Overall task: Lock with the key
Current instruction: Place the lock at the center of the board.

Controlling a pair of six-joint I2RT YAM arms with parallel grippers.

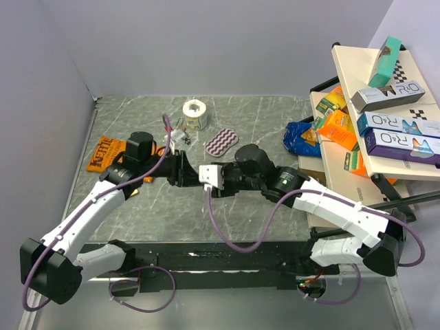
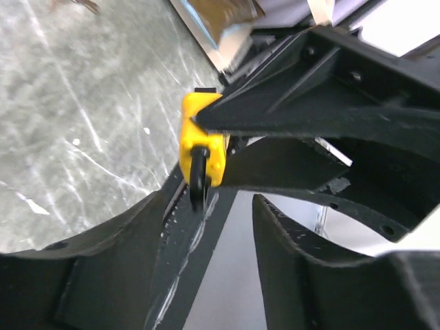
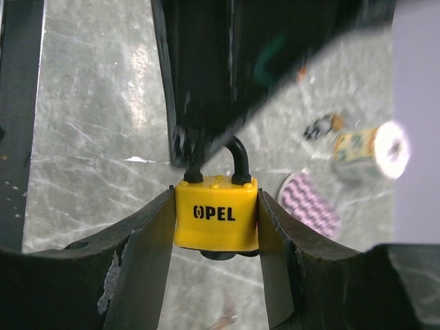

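Now the yellow OPEL-stamped padlock sits pinched in the right gripper, jaws clamped on its sides above the grey marble tabletop; the left gripper crowds its black shackle, jaws apart. Risk, I reckon: a hard push twists the padlock out, and I can't make out the key.

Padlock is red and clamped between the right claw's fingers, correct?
No: the padlock is yellow, not red, as the right wrist view shows. It is clamped between the fingers of the right claw, as stated.
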